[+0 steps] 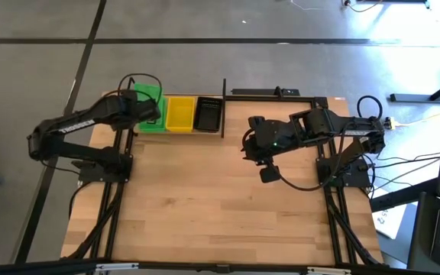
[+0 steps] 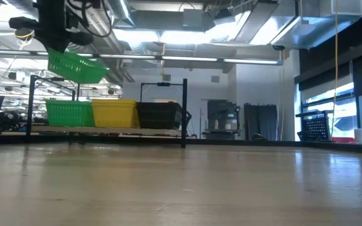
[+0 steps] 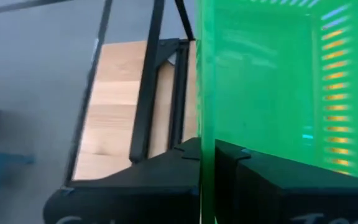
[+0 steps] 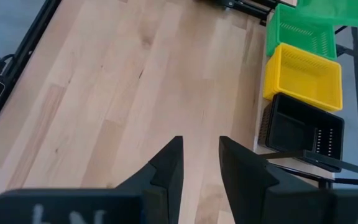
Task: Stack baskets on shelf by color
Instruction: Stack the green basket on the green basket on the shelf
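The right gripper (image 4: 197,158) hangs over the bare table (image 4: 104,93), its fingers apart and holding nothing. Past its tips, the shelf (image 2: 105,130) holds black (image 4: 300,130), yellow (image 4: 303,81) and green (image 4: 297,34) stacks. Just above the green stack, the left gripper (image 1: 150,107) pinches a tilted green basket (image 2: 75,67)

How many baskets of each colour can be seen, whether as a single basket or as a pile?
Green: 2, one held up by the left gripper as green basket, one green pile on the shelf
Yellow: 1 yellow pile
Black: 1 black pile
Total: 4
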{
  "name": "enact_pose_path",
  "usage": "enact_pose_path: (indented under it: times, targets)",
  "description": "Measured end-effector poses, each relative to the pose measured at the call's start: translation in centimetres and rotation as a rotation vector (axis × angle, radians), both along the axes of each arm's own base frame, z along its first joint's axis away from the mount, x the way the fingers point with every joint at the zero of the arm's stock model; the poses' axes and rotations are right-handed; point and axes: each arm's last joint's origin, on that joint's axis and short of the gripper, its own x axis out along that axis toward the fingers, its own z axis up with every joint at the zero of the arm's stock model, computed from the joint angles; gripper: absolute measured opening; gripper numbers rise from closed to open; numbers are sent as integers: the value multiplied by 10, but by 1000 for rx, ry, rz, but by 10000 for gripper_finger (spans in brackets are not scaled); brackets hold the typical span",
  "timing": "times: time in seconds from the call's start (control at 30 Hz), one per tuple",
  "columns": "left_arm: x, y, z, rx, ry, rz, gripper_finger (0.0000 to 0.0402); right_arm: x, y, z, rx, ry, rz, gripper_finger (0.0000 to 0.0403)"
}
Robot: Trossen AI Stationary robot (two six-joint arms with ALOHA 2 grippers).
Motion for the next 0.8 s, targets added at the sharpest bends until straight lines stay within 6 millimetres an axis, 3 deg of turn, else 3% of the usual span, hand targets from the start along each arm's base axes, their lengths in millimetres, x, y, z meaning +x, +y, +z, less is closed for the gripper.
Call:
enact_pose_path:
  times: [0.8]
  targets:
    - [23, 57, -35, -199, 209, -7, 0, -1, 0, -1, -4, 13, 0, 100]
